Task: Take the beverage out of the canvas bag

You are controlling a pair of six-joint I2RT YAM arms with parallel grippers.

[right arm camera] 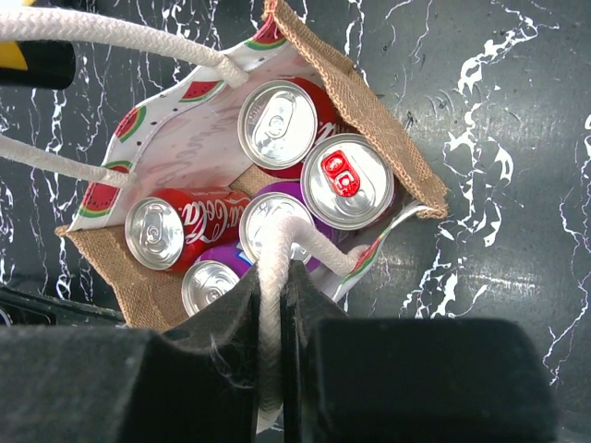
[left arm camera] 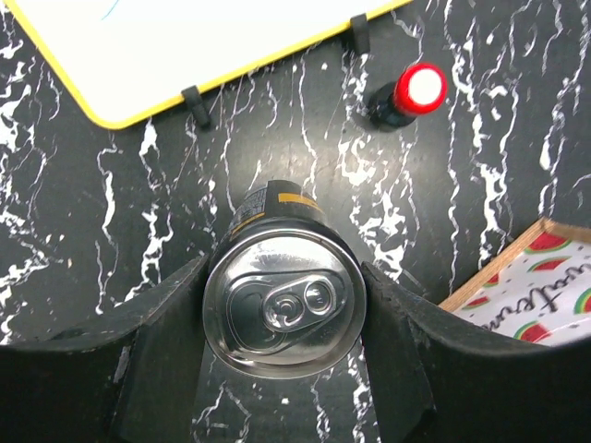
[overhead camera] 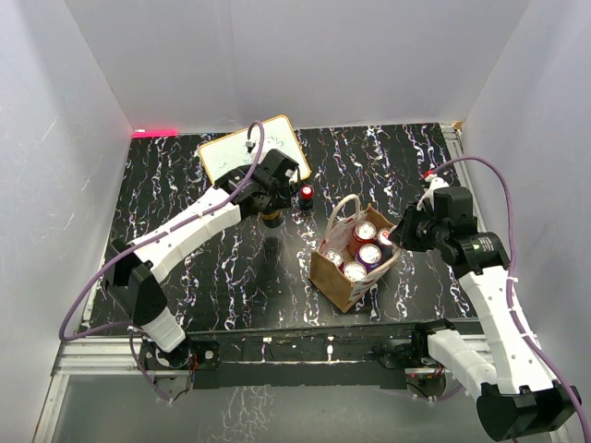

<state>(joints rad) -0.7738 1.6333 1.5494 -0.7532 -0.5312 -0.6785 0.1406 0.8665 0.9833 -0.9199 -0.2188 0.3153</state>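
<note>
A black-and-gold beverage can (left arm camera: 284, 312) is clamped by the left gripper (overhead camera: 270, 213), with the fingers (left arm camera: 171, 325) pressed on either side of it. The can is held upright, outside the bag, near the whiteboard (overhead camera: 247, 149) and a small red-capped bottle (left arm camera: 416, 92). Contact with the table (overhead camera: 185, 217) cannot be told. The canvas bag (overhead camera: 334, 280) is placed right of centre, mouth open upward. One white cord handle (right arm camera: 277, 231) is pinched by the right gripper (right arm camera: 274, 279), jaws almost fully closed on it. Five more cans are seen inside, among them a Coca-Cola can (right arm camera: 189, 226) standing upright and a purple can (right arm camera: 347, 181) with a red tab.
</note>
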